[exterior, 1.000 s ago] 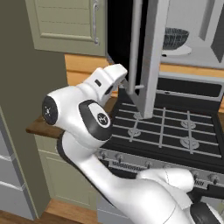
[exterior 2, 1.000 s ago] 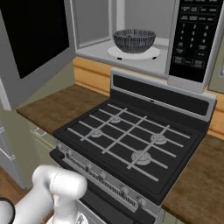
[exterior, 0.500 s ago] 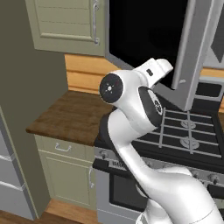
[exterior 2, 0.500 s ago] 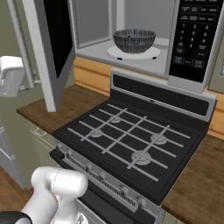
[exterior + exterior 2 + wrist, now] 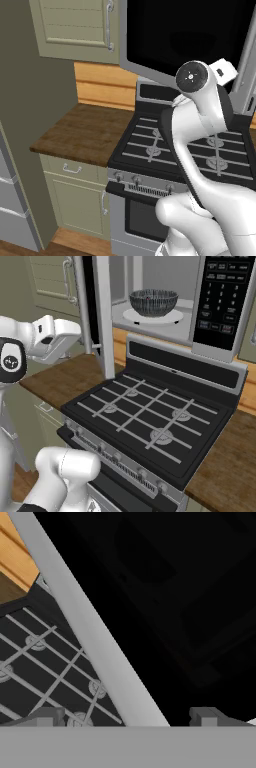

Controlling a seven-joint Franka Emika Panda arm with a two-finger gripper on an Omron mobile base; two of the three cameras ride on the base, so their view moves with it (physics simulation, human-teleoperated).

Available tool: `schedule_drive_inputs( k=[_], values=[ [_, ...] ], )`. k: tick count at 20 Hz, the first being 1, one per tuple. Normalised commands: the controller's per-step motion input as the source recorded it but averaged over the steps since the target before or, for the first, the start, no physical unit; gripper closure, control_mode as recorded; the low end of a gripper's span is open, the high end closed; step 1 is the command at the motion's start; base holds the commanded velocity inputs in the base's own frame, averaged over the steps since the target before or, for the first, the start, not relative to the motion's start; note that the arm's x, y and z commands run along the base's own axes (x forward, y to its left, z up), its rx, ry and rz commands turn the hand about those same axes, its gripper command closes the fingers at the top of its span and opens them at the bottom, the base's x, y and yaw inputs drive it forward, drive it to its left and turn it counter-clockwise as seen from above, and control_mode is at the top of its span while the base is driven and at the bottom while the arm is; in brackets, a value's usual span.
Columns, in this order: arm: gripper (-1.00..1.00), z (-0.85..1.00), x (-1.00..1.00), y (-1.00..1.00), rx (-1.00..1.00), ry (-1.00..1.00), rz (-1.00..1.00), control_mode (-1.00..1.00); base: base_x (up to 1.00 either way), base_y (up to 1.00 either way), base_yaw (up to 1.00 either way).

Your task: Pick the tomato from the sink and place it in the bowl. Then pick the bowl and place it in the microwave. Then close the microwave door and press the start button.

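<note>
The bowl (image 5: pixel 153 302) sits on the turntable inside the microwave (image 5: pixel 170 296). The microwave door (image 5: pixel 180 40) stands partly open. The fingers (image 5: pixel 45 717) are spread wide and hold nothing, facing the door's black glass. The door is probably rigid and hinged, the glass smooth; push on the grey frame, not the glass.

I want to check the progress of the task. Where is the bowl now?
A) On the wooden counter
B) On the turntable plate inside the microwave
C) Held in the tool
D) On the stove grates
B: the bowl sits on the white turntable plate inside the microwave.
</note>
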Motion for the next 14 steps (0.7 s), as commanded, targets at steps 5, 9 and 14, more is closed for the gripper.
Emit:
schedule_drive_inputs(
  k=[5, 9, 14],
  values=[
    [-1.0, 0.0, 0.72, -0.73, 0.08, 0.0, 0.0, -1.0, 0.0, 0.0, 0.0],
    [-1.0, 0.0, 0.71, -0.56, 0.05, 0.0, 0.0, -1.0, 0.0, 0.0, 0.0],
    [-1.0, 0.0, 0.73, -0.36, 0.01, 0.0, 0.0, -1.0, 0.0, 0.0, 0.0]
  ],
)
